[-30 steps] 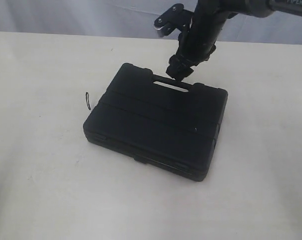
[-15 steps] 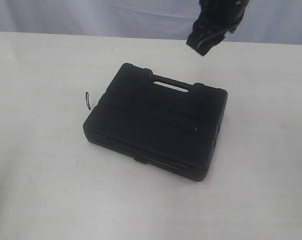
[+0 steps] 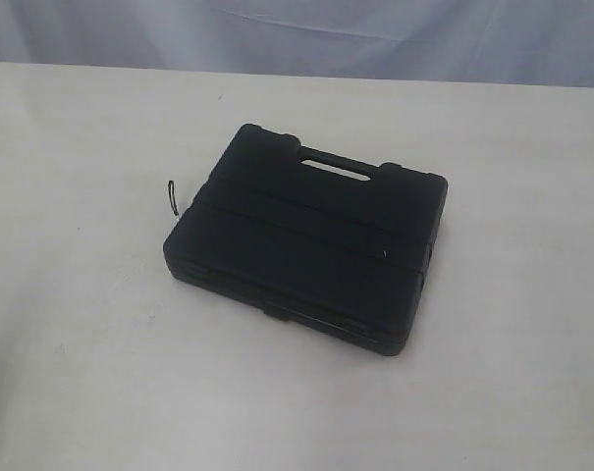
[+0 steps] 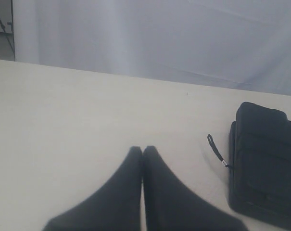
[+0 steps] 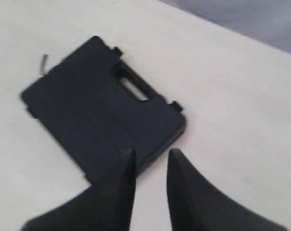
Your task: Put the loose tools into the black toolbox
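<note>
The black toolbox (image 3: 306, 245) lies shut and flat on the pale table, its handle slot towards the far side. A thin black strap loop (image 3: 173, 198) pokes out at its left side. No loose tools show in any view. My left gripper (image 4: 143, 150) is shut with nothing in it, low over bare table, with the strap loop (image 4: 216, 150) and the toolbox (image 4: 265, 163) off to one side. My right gripper (image 5: 152, 155) hangs high above the toolbox (image 5: 102, 106), jaws a little apart and empty. Neither gripper shows in the exterior view.
The pale table (image 3: 81, 373) stretches round the toolbox on all sides. A grey-white cloth backdrop (image 3: 277, 29) hangs behind the table's far edge.
The right arm, which was at the toolbox's handle, has risen and left the exterior view. The toolbox and the strap loop have not moved.
</note>
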